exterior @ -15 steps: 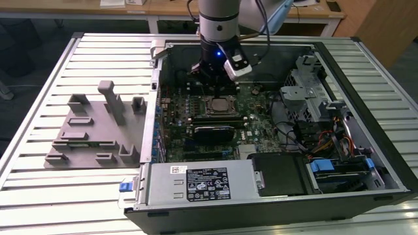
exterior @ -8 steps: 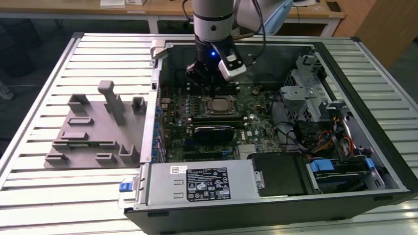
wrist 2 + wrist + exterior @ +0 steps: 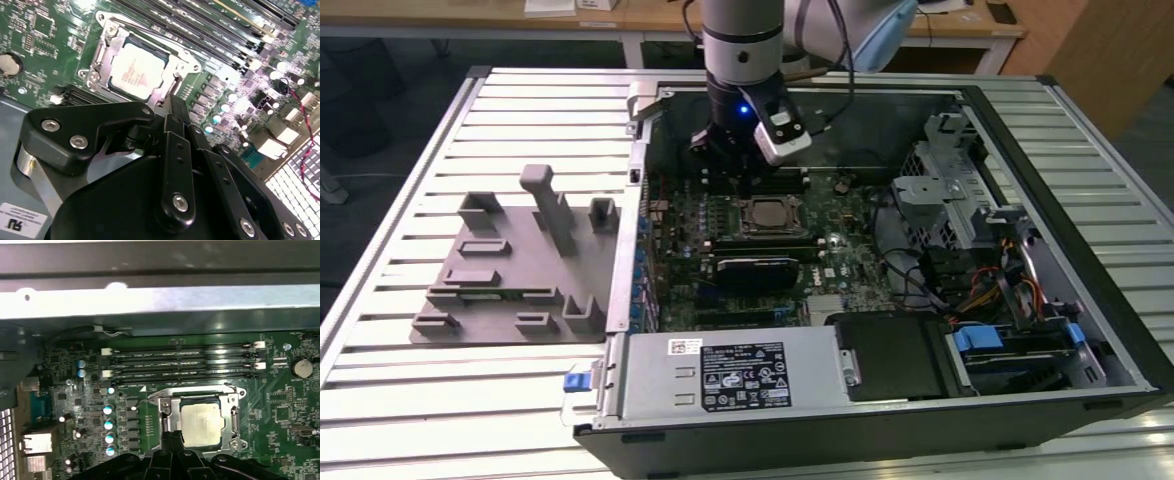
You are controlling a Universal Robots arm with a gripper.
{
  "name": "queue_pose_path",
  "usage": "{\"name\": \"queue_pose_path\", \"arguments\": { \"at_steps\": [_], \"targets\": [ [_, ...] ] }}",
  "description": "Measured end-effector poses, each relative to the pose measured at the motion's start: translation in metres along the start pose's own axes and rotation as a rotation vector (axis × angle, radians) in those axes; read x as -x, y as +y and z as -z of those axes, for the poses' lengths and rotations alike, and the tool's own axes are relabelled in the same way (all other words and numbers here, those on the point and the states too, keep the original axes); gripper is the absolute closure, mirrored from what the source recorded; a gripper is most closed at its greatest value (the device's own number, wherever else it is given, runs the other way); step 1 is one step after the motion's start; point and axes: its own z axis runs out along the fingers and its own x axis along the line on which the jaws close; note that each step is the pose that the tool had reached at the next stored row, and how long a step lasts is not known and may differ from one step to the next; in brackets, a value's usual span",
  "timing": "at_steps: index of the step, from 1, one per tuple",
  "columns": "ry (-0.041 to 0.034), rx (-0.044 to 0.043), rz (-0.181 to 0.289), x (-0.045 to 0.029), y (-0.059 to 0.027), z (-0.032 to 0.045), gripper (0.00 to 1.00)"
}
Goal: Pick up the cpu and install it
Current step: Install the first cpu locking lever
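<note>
- The cpu [image 3: 765, 214] lies flat in the socket [image 3: 787, 228] on the motherboard [image 3: 847, 262], just above the centre of the exterior view.
- In both wrist views the cpu's [image 3: 137, 70] [image 3: 201, 425] pale top sits square inside the metal frame.
- The gripper [image 3: 744, 188] hangs just up and left of the chip, its fingers pressed together on nothing and apart from the chip.
- Pick-up and placing look done. Whether the socket is latched cannot be told.

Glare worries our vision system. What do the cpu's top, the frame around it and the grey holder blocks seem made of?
The cpu top looks like pale satin metal: silvery, evenly lit. The socket frame around it seems bare polished steel, with bright glints on its edges. The holder blocks look like matte grey plastic: uniform, no highlights.
</note>
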Motion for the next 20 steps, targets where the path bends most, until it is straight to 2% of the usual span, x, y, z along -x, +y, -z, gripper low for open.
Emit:
{"name": "queue_pose_path", "arguments": {
  "at_steps": [7, 9, 12, 17, 20],
  "targets": [
    [-0.0004, 0.0000, 0.000, -0.0091, -0.0006, 0.0006, 0.89],
    [-0.0002, 0.0023, 0.000, -0.0109, -0.0007, 0.0007, 0.89],
    [0.0004, 0.0138, -0.001, -0.0130, -0.0008, 0.0008, 0.89],
    [0.0023, 0.0400, -0.003, -0.0159, -0.0010, 0.0010, 0.89],
    [0.0028, 0.0497, -0.003, -0.0188, -0.0013, 0.0011, 0.89]
  ]
}}
